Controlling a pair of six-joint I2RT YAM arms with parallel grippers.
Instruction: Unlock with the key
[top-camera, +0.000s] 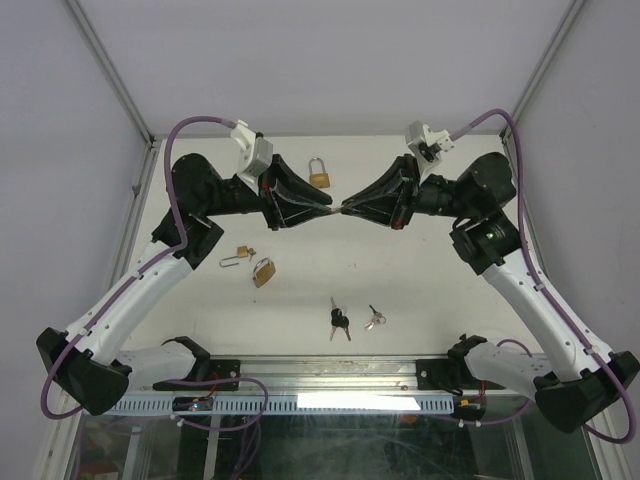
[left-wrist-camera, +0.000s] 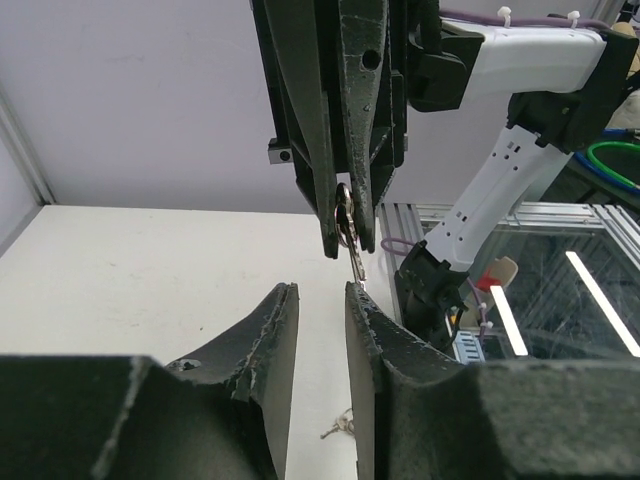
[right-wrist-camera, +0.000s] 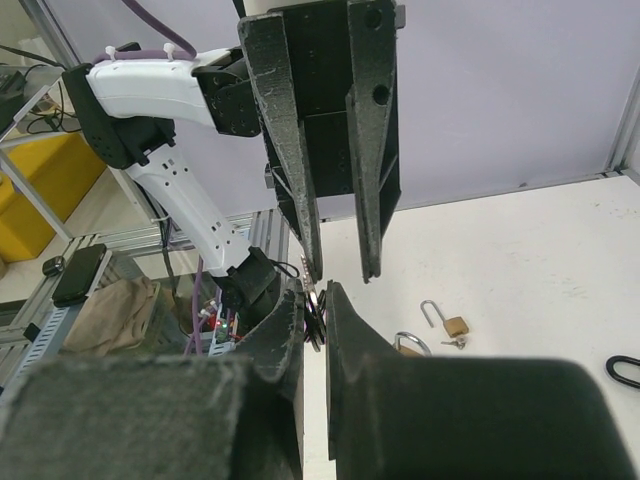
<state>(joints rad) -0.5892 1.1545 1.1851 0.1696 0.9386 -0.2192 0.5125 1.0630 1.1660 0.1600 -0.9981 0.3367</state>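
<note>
Top external view: your right gripper (top-camera: 350, 207) is pinching the key (left-wrist-camera: 355, 266) above the table (top-camera: 420, 300), its blade lying left-right, pointing at your left gripper (top-camera: 328, 206), whose fingers are standing apart.

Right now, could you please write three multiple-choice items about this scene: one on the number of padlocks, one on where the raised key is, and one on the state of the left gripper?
1. How many brass padlocks lie on the table? A two; B three; C five.
2. Where is the raised key? A flat on the table; B in the right gripper; C inside a padlock.
3. The left gripper is: A shut on a padlock; B shut on the key; C open.

Answers: 1 B, the top view shows three. 2 B, its fingers pinch the key above the table. 3 C, a clear gap separates its fingers.
</note>
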